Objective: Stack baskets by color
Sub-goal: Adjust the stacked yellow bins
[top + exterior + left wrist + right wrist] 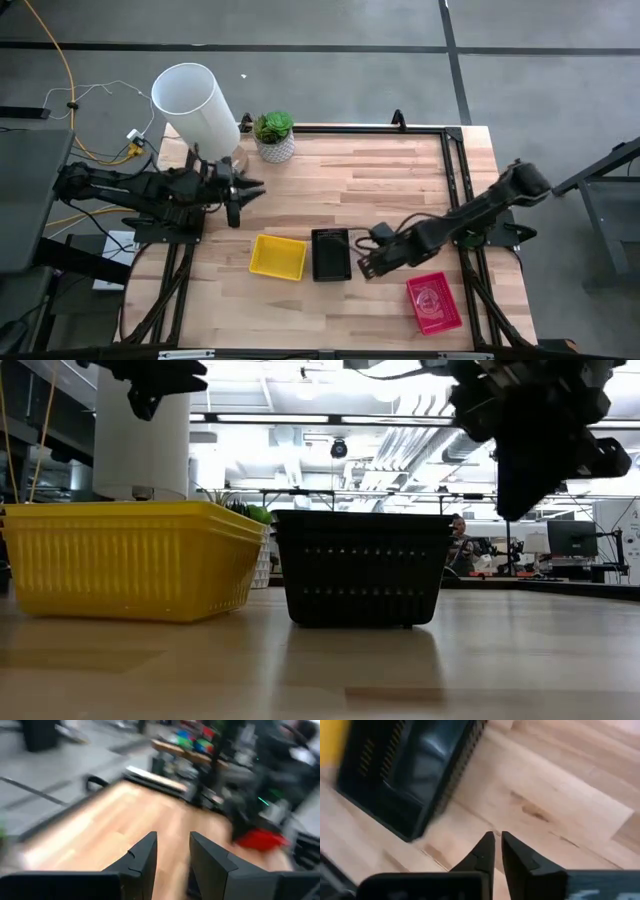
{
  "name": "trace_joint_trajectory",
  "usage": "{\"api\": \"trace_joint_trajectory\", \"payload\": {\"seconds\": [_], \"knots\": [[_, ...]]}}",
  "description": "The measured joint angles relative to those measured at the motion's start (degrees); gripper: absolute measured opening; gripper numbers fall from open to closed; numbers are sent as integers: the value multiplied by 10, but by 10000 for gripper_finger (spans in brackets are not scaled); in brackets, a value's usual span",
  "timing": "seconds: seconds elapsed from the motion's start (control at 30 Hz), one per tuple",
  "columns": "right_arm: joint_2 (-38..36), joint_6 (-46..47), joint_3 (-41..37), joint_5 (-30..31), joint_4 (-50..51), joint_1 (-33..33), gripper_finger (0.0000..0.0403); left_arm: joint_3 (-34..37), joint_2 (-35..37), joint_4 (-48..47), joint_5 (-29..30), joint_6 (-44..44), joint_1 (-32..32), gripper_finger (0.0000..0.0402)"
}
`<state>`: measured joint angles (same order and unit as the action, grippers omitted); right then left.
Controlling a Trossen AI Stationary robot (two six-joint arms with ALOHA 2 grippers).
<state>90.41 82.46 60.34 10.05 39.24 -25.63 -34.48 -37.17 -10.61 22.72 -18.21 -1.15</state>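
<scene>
A yellow basket (278,256) and a black basket (331,254) stand side by side on their bases near the table's middle front. A red basket (434,302) lies on the table at the front right. My right gripper (365,268) hovers above the table just right of the black basket (405,770), pointing steeply down. Its fingers (497,842) are shut with nothing between them. My left gripper (240,195) hangs high over the table's left side, open and empty (172,855).
A tall white cylinder (195,105) and a white pot with a green plant (273,135) stand at the table's far left. Bare wood lies between the black basket and the red one, and across the far half of the table.
</scene>
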Motion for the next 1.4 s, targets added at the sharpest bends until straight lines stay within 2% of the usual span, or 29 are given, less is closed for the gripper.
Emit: {"api": "trace_joint_trajectory", "payload": {"seconds": [0.1,0.2,0.33,0.53,0.7,0.97,1.17,1.4], "knots": [[-47,26,-53,37,-53,-5,7,0,-29,-6,-94,-6,-3,93],[-77,27,-81,58,-56,-3,6,0,-85,-34,-150,-51,-22,63],[-103,15,-91,77,-45,9,1,0,-187,-48,-176,-102,-75,8],[-119,-20,-91,88,-42,27,1,0,-319,-70,-212,-166,-138,1],[-117,-32,-91,88,-43,33,0,0,-381,-86,-204,-196,-145,1],[-117,-34,-91,88,-44,33,0,0,-391,-105,-192,-198,-123,0],[-116,-30,-91,93,-53,33,0,0,-365,-210,-176,-196,-105,0],[-116,-30,-91,95,-68,33,0,0,-319,-300,-161,-141,-83,0]]}}
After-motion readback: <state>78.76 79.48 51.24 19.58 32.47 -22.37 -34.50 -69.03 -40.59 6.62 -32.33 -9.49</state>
